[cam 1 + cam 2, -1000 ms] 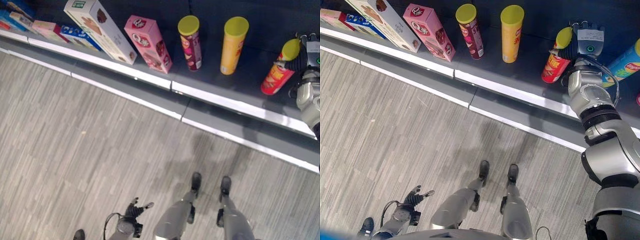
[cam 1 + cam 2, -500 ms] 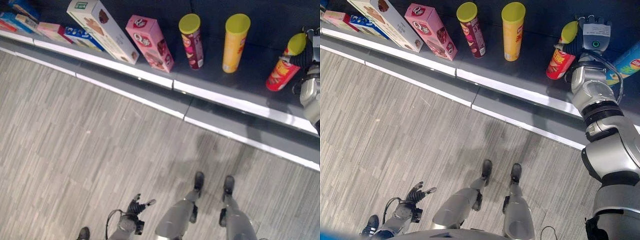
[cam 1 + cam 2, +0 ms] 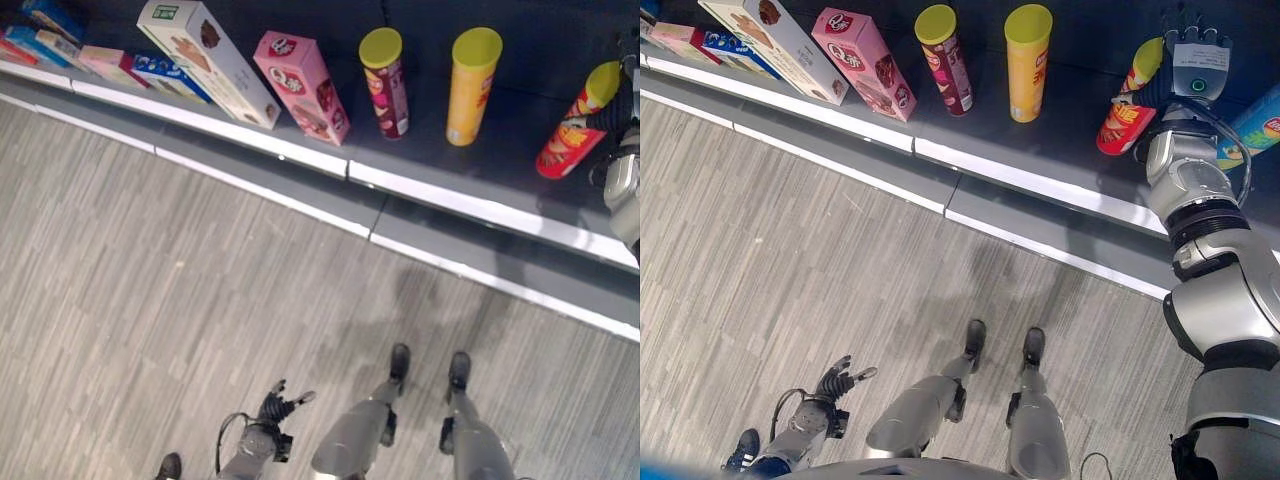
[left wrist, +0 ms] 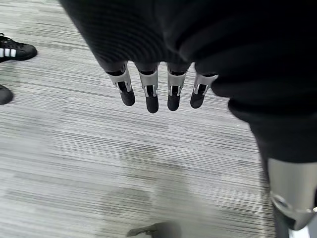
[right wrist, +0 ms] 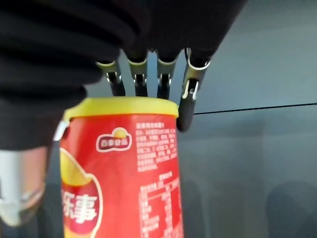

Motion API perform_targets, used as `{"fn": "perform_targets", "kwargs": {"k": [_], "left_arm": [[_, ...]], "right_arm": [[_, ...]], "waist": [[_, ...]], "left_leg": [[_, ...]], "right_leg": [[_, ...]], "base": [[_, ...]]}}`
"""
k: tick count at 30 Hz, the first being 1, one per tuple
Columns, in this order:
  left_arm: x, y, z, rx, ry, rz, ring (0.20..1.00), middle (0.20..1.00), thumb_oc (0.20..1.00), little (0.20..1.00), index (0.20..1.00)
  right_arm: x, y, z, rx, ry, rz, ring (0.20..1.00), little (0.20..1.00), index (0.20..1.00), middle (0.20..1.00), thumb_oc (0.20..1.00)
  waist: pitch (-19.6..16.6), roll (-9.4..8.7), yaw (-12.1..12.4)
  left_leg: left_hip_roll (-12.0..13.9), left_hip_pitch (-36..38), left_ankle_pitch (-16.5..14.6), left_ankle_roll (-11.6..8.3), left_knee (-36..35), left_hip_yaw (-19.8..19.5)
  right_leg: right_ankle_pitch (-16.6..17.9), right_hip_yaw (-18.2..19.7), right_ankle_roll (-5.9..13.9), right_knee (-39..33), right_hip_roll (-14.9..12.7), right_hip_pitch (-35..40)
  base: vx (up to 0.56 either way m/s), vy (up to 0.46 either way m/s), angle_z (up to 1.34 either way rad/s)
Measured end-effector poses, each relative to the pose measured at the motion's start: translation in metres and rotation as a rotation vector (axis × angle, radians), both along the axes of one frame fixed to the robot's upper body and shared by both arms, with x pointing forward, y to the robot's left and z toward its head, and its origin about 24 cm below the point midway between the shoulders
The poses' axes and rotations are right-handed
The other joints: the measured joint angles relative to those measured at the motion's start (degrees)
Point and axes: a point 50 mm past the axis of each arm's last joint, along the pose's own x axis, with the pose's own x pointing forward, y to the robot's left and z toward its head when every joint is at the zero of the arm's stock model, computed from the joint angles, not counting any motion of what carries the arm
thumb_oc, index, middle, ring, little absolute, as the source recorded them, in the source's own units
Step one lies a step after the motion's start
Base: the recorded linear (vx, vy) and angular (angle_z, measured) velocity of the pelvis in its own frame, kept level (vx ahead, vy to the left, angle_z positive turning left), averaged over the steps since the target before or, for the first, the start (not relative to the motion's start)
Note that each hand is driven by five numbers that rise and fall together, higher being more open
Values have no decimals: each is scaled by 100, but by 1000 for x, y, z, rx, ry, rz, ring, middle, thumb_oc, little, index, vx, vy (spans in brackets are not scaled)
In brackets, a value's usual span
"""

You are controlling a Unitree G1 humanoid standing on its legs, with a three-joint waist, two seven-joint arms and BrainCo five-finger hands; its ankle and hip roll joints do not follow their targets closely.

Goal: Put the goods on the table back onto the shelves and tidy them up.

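The right hand, fingers opening round the red chip can, has stood it on the shelf beside 2 upright cans; next, draw the hand back. The left hand hangs relaxed.

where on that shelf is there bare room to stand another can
The widest bare patch lies between the yellow can and the red can by the right hand. A narrower gap separates the yellow can from the maroon can. Further left it is crowded: the pink box and white box sit close together.
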Motion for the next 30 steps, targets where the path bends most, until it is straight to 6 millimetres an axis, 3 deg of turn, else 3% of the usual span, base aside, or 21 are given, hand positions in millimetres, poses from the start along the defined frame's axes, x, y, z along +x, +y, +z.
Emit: {"fn": "perform_targets", "kwargs": {"k": [7,10,13,14,15,16,18,19,22,27,30], "left_arm": [[3,-1,1,0,-5,-3,1000,1000,1000,1000,1000],[8,-3,4,-6,-20,-7,1000,1000,1000,1000,1000],[12,-4,8,-10,-33,-3,1000,1000,1000,1000,1000],[12,-3,7,-8,-26,2,1000,1000,1000,1000,1000],[14,-2,9,-7,-26,13,1000,1000,1000,1000,1000],[11,6,11,-7,-34,62,1000,1000,1000,1000,1000],[2,14,7,21,5,68,1000,1000,1000,1000,1000],[2,16,6,32,22,57,1000,1000,1000,1000,1000],[-7,25,3,42,52,71,1000,1000,1000,1000,1000],[-22,35,-7,49,142,81,1000,1000,1000,1000,1000],[-28,37,-11,48,183,67,1000,1000,1000,1000,1000]], "right_arm": [[-4,9,12,13,-82,46,1000,1000,1000,1000,1000],[-21,21,23,68,-237,151,1000,1000,1000,1000,1000],[-45,32,7,119,-330,268,1000,1000,1000,1000,1000],[-45,38,-3,129,-308,290,1000,1000,1000,1000,1000],[-59,39,-19,224,-312,344,1000,1000,1000,1000,1000],[-92,51,-58,413,-329,455,1000,1000,1000,1000,1000],[-91,67,-93,493,-135,561,1000,1000,1000,1000,1000],[-99,58,-123,647,16,588,1000,1000,1000,1000,1000],[-113,48,-171,962,217,606,1000,1000,1000,1000,1000],[-134,45,-227,1311,487,646,1000,1000,1000,1000,1000],[-160,48,-286,1512,771,564,1000,1000,1000,1000,1000]], "waist": [[0,12,-19],[3,6,-50],[32,-50,-113],[27,-98,-194],[34,-181,-240],[32,-422,-302],[25,-689,-526],[-7,-838,-711],[-103,-1120,-874],[-306,-1327,-1043],[-484,-1412,-1124]], "left_leg": [[-3,-1,5,2,0,-9],[-5,17,5,2,0,-27],[-16,201,3,2,0,12],[-20,240,2,1,-1,21],[-21,302,-5,-2,-2,33],[-6,380,-6,-1,-2,103],[0,465,-43,-28,-4,228],[16,549,-123,-81,-5,334],[69,715,-286,-17,-39,605],[99,894,-333,50,-35,961],[137,1093,-383,196,-38,1264]], "right_leg": [[7,-26,-8,2,-4,10],[8,-60,-9,3,-6,41],[5,-32,-9,3,-21,223],[5,-12,-8,3,-26,255],[-7,-10,-5,4,-28,318],[-19,28,-23,4,-7,382],[-21,220,-23,3,-5,404],[-8,292,-21,4,0,461],[-12,563,5,-1,54,525],[51,774,53,0,60,549],[76,1032,91,-4,90,650]], "base": [[1,7,2],[39,20,6],[62,23,0],[57,35,-4],[44,38,-7],[44,44,-17],[51,64,-42],[41,69,-35],[33,99,-44],[13,110,-42],[-2,99,-48]]}}
